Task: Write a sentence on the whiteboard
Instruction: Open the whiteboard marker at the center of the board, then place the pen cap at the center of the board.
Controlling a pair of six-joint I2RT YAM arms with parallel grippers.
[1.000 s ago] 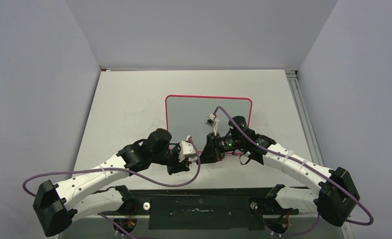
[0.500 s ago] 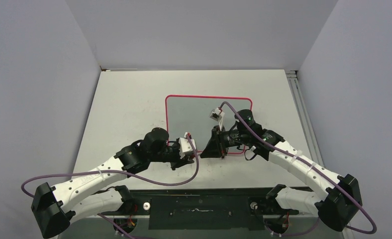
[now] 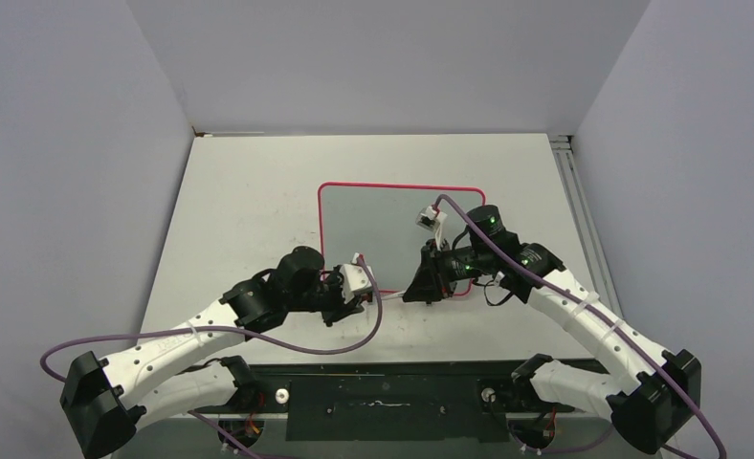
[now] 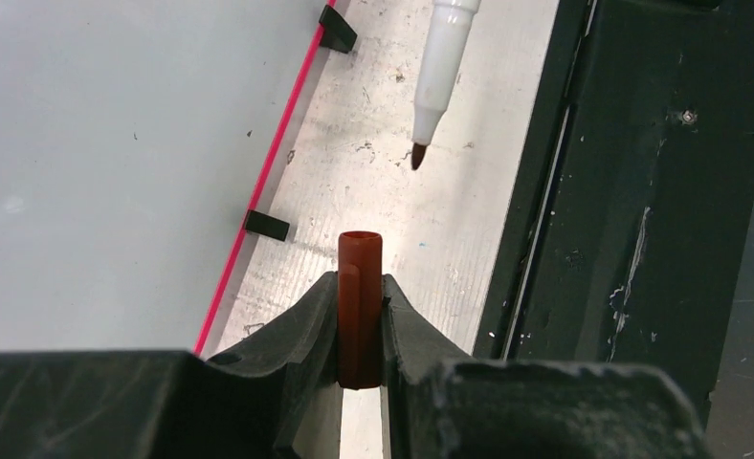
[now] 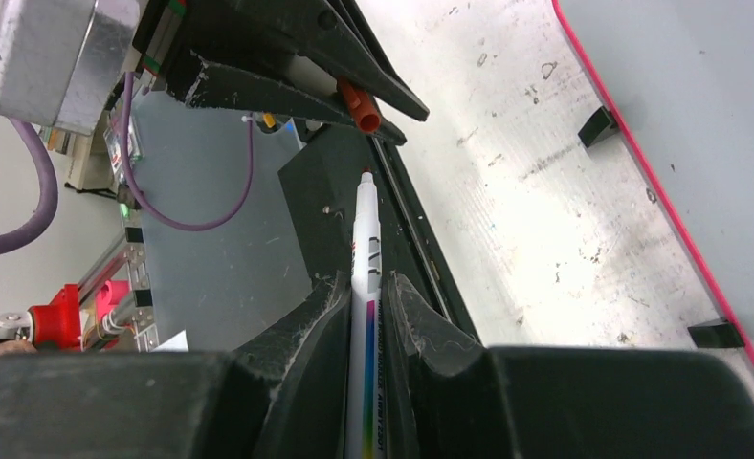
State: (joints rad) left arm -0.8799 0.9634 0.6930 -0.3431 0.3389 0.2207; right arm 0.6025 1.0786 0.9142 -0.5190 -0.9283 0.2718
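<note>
Gripping the uncapped white plastic marker (image 5: 365,239), the right claw (image 5: 368,287) should touch the pink-framed whiteboard (image 3: 373,220) lightly, while the left claw (image 4: 360,287) clamps the reddish cap (image 4: 360,251).

The surface (image 3: 249,210) is a pale grey plate, and the whiteboard (image 3: 373,215) stands tilted on it, its two small black feet (image 4: 266,226) sticking out from its near edge. Beside that near edge the surface is scratched and spotted, and just past this worn band it ends at a black strip (image 3: 392,382). To the right of the whiteboard, a metal rail (image 3: 580,206) runs along the side of the surface.
</note>
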